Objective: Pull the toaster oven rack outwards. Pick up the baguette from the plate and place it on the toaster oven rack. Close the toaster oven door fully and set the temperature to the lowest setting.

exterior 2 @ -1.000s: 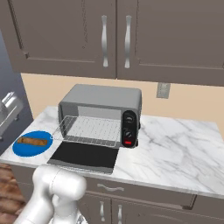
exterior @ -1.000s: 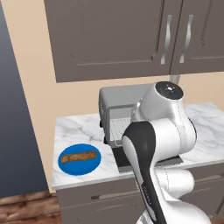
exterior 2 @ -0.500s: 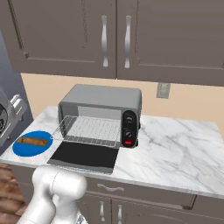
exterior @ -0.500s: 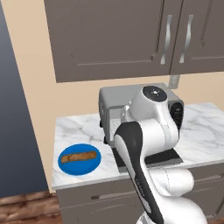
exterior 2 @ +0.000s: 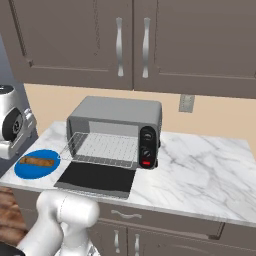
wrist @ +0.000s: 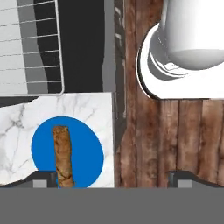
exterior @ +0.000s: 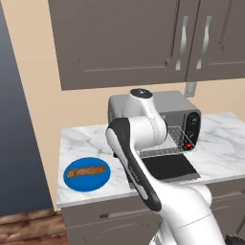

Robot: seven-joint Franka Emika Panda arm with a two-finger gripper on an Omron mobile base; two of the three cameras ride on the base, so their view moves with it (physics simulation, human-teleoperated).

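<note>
Blue and glossy, the round plate (wrist: 68, 151) carries the rough-crusted baguette (wrist: 63, 155) at seven o'clock in the hand view, near the marble surface (wrist: 22, 118) edge. Wire toaster oven rack (exterior 2: 102, 148) is out over the dropped toaster oven door (exterior 2: 97, 179). Jaws gape wide, empty. An off-centre descent could clip the rim, tipping the bread floorward.

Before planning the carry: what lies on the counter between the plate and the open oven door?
Only bare marble counter separates the plate from the toaster oven door, in the right base view.
</note>
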